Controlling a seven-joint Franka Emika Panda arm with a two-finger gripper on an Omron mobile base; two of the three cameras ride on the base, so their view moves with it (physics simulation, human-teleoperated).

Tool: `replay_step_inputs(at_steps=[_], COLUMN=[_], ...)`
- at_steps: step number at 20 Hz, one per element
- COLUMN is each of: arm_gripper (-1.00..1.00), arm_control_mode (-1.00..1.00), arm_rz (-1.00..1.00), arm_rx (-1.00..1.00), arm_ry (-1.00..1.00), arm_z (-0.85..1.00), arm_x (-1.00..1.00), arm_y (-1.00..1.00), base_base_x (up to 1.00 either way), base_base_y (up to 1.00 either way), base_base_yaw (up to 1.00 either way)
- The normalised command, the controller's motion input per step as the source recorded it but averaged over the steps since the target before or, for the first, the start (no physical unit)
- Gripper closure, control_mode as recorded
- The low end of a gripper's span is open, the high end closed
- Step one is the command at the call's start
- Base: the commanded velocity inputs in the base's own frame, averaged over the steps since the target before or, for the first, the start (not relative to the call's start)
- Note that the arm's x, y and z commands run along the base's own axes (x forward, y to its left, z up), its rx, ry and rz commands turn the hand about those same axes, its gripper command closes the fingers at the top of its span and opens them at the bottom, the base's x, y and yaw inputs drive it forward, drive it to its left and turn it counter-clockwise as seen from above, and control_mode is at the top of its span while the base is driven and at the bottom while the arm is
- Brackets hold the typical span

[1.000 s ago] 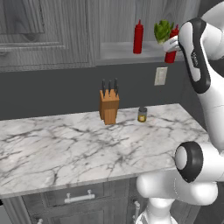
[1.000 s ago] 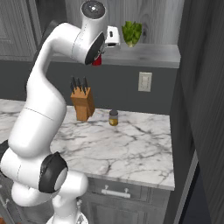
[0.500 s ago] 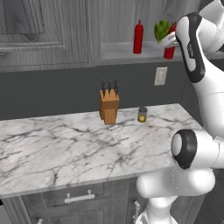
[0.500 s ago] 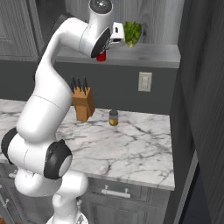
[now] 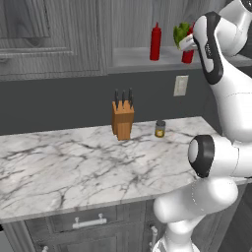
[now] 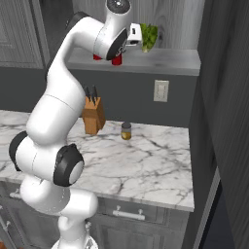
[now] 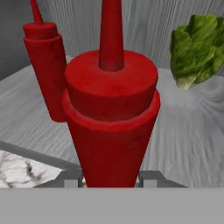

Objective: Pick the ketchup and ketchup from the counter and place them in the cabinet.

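pale grey cabinet shelf board (image 5: 142, 58), slim red ketchup bottle (image 5: 155, 42) upright mid-shelf, gripper (image 7: 111, 177) raised, fingers clamped on second red ketchup bottle (image 7: 111, 127) near front edge

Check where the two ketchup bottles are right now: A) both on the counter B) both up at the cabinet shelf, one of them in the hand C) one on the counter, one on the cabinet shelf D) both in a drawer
B: one ketchup bottle stands on the cabinet shelf, and the hand is shut on the second ketchup bottle beside it, over the same shelf.
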Motion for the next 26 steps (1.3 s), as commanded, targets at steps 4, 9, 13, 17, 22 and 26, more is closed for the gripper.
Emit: replay_step_inputs(at_steps=[4,9,13,17,22,26], arm_gripper=[1.00,1.00,1.00,1.00,1.00,1.00], arm_control_mode=[-1.00,-1.00,-1.00,-1.00,-1.00,-1.00], arm_rz=[0.00,0.00,0.00,0.00,0.00,0.00], arm_rx=[0.00,-0.01,-0.01,0.00,0.00,0.00], arm_ry=[0.00,0.00,0.00,0.00,0.00,0.00], arm_z=[0.00,0.00,0.00,0.00,-0.09,-0.08], arm_x=[0.28,0.24,0.29,0.24,0.21,0.18], arm_y=[-0.03,-0.03,-0.04,-0.03,-0.02,-0.03], base_base_x=[0.00,0.00,0.00,0.00,0.00,0.00], base_base_y=[0.00,0.00,0.00,0.00,0.00,0.00], base_base_yaw=[0.00,0.00,0.00,0.00,0.00,0.00])
